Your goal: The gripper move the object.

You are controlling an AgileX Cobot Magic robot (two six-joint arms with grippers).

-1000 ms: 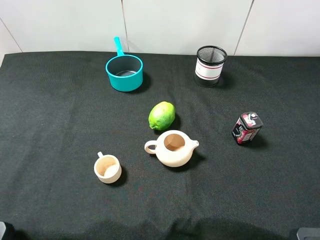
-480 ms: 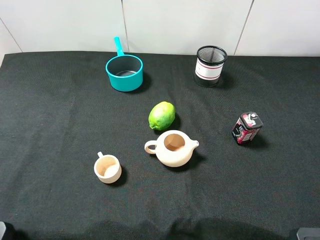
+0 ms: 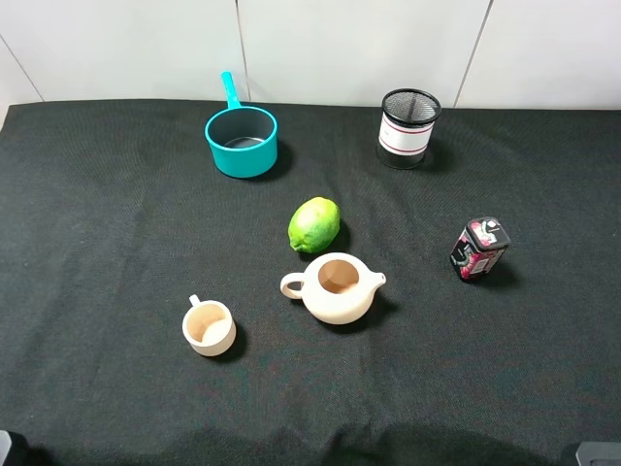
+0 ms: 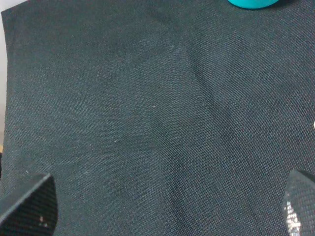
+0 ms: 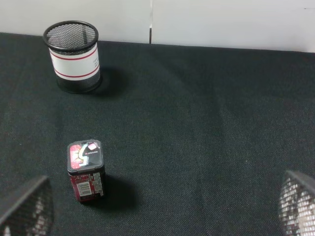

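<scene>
Teapot (image 3: 336,288) just below lime (image 3: 314,224), cup (image 3: 209,327) nearby; L gripper (image 4: 167,206) & R gripper (image 5: 157,206) both spread wide.

Cream lidless teapot (image 3: 337,288), upright, mid-cloth

Left gripper (image 4: 167,206): jaws spread wide. Only the two fingertips (image 4: 29,204) are visible, one at each lower corner of the left wrist view, with nothing between them.

Right gripper (image 5: 157,206): jaws likewise spread wide. Its mesh-textured fingertips (image 5: 298,204) sit at the two lower corners of the right wrist view, and the gap between them holds nothing.

In the exterior high view, only small dark parts of the arms show at the bottom corners.
</scene>
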